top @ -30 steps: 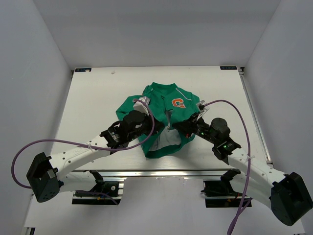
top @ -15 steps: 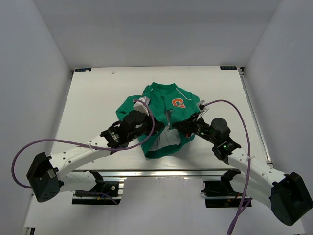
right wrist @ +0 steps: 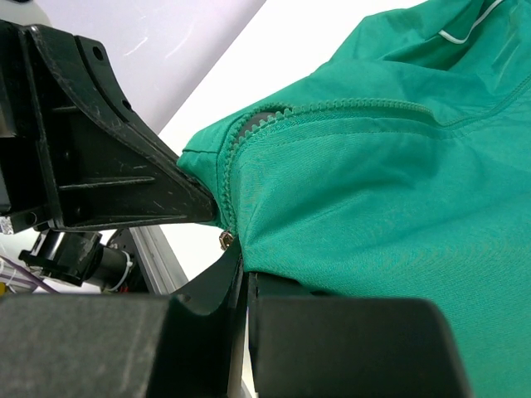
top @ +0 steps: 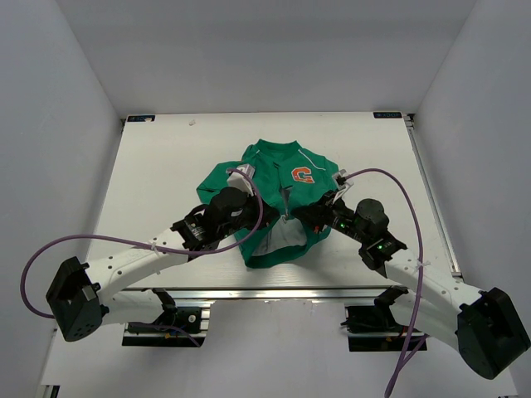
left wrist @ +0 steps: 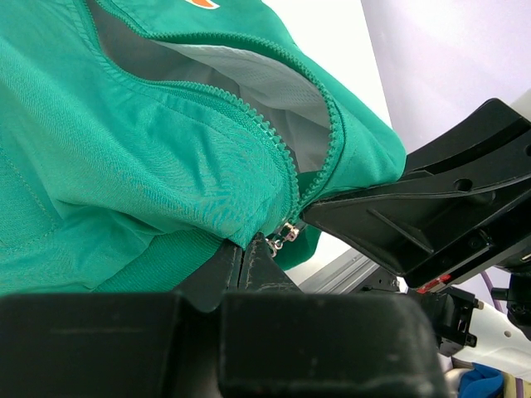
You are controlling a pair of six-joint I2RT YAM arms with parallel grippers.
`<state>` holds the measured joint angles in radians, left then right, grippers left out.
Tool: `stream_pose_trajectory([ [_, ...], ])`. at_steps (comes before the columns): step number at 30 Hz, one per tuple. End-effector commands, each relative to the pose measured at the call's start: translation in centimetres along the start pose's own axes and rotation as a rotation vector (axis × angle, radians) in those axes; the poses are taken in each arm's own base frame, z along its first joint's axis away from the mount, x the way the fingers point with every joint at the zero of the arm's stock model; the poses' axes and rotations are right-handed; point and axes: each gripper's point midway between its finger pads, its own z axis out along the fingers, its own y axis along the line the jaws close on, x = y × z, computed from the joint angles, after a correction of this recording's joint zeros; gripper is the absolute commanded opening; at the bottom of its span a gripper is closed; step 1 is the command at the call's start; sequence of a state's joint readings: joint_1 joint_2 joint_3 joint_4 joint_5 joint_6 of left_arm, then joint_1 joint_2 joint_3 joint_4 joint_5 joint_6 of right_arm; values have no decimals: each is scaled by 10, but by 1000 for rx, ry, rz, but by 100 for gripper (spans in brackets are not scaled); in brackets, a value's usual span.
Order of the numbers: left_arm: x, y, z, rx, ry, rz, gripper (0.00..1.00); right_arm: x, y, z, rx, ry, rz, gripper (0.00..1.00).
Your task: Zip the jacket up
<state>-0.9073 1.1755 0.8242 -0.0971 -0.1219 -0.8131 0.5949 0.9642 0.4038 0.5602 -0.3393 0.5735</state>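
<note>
Since the earlier frame the right arm has edged slightly leftward; the jacket (top: 282, 186) and left arm are unchanged. Top view: the jacket lies mid-surface (top: 166, 166), collar far, hem near, front gaping. The left end effector (top: 267, 222) and right end effector (top: 300, 217) meet at the hem. Left wrist: fingers together, pinching hem fabric, with the zip slider (left wrist: 284, 235) just beyond them and the zip running away collarward. Right wrist: fingers likewise clamped on the hem, slider just beside; neither arm is clearly nearer

Robot lab cell, white table (top: 158, 149) boxed by plain white panels (top: 66, 124), aluminium rail (top: 274, 293) along front
</note>
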Motion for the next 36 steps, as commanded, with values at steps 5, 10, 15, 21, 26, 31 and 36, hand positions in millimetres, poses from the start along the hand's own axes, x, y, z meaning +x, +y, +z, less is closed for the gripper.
stream_pose_trajectory([
  [5, -8, -12, -4, 33, -21, -22, 0, -38, 21, 3, -61, -111, -44, 0],
  [10, -11, -11, -7, 29, -35, -28, 0, -31, 16, 1, -41, -85, -56, 0],
  [15, -15, -10, -8, 14, -53, -30, 0, -21, 12, -2, -27, -58, -50, 0],
  [21, -14, -10, -8, 16, -49, -29, 0, -22, 10, -3, -13, -66, -49, 0],
  [26, -13, -10, -7, 21, -45, -30, 0, -27, 12, -1, -18, -74, -54, 0],
  [31, -14, -12, -8, 27, -46, -31, 0, -27, 9, 1, -8, -71, -52, 0],
  [36, -12, -12, -7, 30, -38, -30, 0, -30, 9, 2, -3, -80, -51, 0],
])
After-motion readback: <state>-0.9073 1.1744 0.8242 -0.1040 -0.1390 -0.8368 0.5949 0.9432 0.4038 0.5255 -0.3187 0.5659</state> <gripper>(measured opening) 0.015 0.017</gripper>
